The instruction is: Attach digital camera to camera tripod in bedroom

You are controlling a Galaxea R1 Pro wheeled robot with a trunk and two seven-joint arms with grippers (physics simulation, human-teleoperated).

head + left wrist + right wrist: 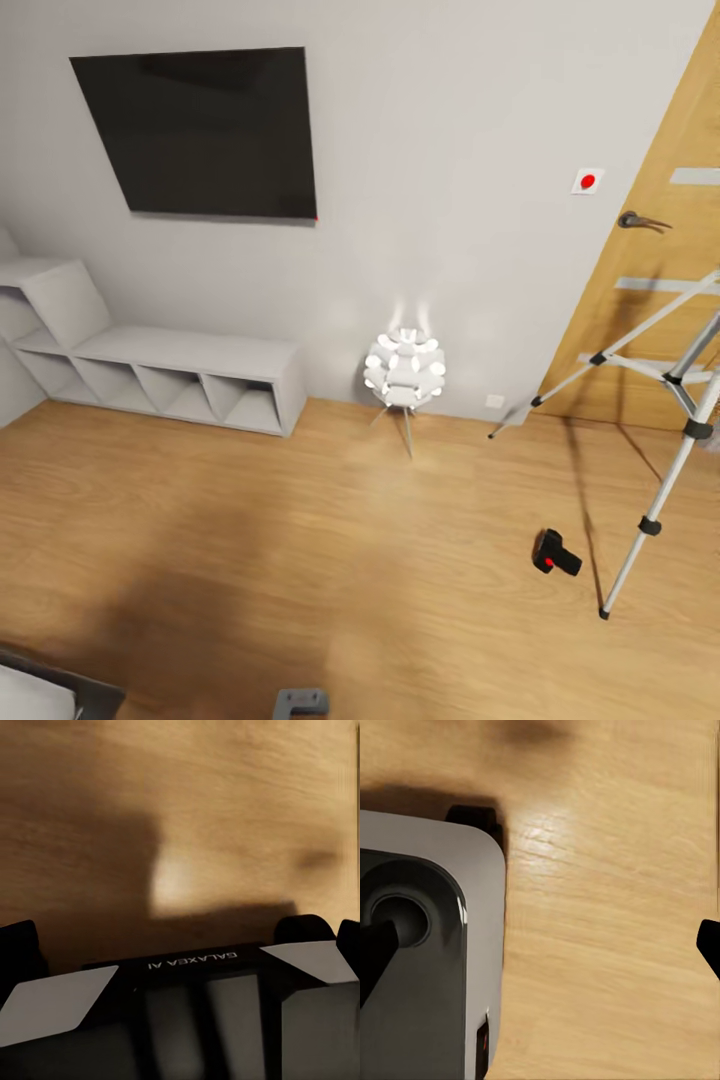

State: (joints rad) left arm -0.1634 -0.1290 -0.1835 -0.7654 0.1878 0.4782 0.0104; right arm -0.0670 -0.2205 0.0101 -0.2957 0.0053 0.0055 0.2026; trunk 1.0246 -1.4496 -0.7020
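While floor-bound, digital camera (556,553) | lens points right | beside camera tripod (668,440)

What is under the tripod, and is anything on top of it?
On the wood floor beside the camera tripod legs lies the digital camera, loose, apart from the nearest foot. The tripod's head is cut off by the frame edge, so its top cannot be seen.

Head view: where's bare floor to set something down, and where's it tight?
Open: the wide wood floor in front of the white cubby shelf, running toward the globe lamp. Tight: the right side, where the digital camera lies on the floor close to the camera tripod legs by the door.
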